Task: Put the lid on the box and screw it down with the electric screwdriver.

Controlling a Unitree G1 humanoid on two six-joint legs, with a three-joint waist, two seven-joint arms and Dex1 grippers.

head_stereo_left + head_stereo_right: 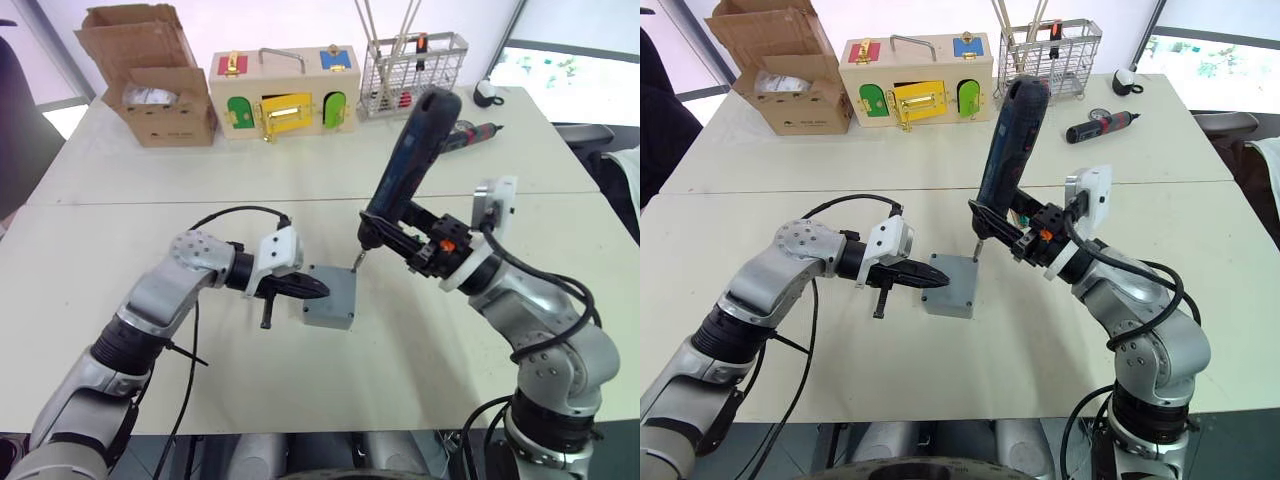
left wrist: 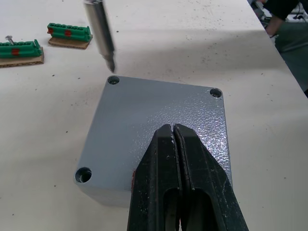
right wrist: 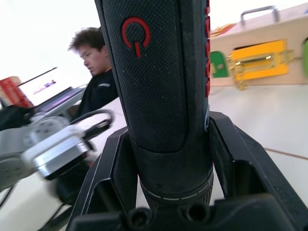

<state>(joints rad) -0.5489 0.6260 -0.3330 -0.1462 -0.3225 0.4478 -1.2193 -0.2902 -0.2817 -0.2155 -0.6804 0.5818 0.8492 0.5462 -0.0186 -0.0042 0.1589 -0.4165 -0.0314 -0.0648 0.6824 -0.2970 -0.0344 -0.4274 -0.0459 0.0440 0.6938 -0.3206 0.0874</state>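
Note:
The grey lid [image 1: 334, 287] lies on top of the grey box [image 1: 324, 320] at the middle of the table, its corner holes showing in the left wrist view. My left gripper [image 2: 173, 129] is shut, with its tips resting on the lid [image 2: 154, 110]. My right gripper [image 1: 420, 250] is shut on the electric screwdriver [image 1: 412, 150], which stands tilted. Its thin metal bit [image 2: 102, 36] hangs just above the hole in the lid's far corner [image 2: 113, 80]. In the right wrist view the screwdriver's dark body [image 3: 163, 86] sits between the fingers [image 3: 240, 163].
At the back of the table stand a cardboard box [image 1: 155, 85], a wooden box with coloured doors [image 1: 285, 95] and a wire basket [image 1: 413, 65]. A smaller black-and-red screwdriver [image 1: 475, 133] lies behind. Green terminal blocks [image 2: 70, 32] lie beyond the lid. A person [image 3: 98, 62] sits nearby.

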